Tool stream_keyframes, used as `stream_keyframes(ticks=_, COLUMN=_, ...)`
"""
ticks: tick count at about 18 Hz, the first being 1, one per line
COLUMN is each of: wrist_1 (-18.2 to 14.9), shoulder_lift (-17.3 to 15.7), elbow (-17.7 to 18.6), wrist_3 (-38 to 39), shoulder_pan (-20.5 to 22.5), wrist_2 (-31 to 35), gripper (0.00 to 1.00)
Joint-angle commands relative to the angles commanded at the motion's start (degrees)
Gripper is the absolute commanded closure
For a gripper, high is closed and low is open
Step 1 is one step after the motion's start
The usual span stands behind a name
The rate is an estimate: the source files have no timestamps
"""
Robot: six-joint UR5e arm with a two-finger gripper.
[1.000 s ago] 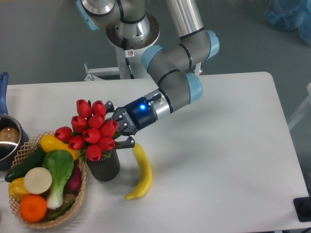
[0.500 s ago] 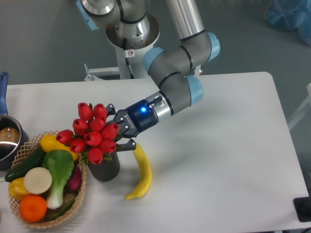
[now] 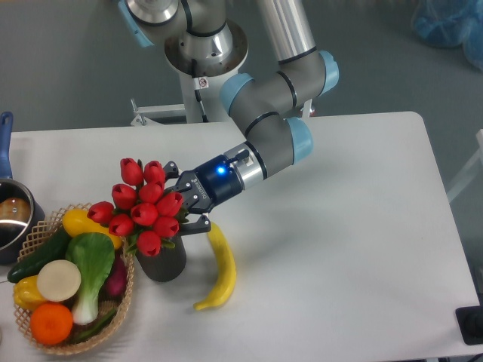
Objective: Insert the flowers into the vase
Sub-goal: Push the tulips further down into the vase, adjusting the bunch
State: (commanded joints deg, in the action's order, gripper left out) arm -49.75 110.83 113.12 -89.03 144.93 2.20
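The gripper [image 3: 186,197] reaches in from the 3 o'clock side of the flowers [image 3: 143,208], its black fingers [image 3: 198,224] spread apart on either side of the bunch's right edge; whether they actually press on the stems cannot be told, since the red tulip buds hide the contact. The bunch sits tilted toward 10 o'clock over the mouth of the vase [image 3: 161,260], its lowest buds and green leaves just at the rim, stems hidden. The dark ribbed vase stands upright on the white desk [image 3: 339,226]. A yellow banana [image 3: 220,268] lies at the vase's 3 o'clock, just beside it. At the vase's 9 o'clock, touching or nearly so, is a wicker basket [image 3: 124,298] holding vegetables and an orange [image 3: 51,323].
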Motion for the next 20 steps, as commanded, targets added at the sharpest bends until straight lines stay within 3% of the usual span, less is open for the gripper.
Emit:
stream_keyframes(ticks=5, wrist_1=0.0, shoulder_lift=-0.1, elbow=0.0, wrist_3=0.0, shoulder_pan=0.0, wrist_2=0.0, gripper=0.29)
stream_keyframes(ticks=7, wrist_1=0.0, shoulder_lift=-0.2, elbow=0.3, wrist_3=0.0, shoulder_pan=0.1, wrist_2=-0.1, gripper=0.25)
stream_keyframes(ticks=20, wrist_1=0.0, shoulder_lift=-0.3, elbow=0.6, wrist_3=0.0, shoulder_pan=0.0, wrist_2=-0.1, gripper=0.21)
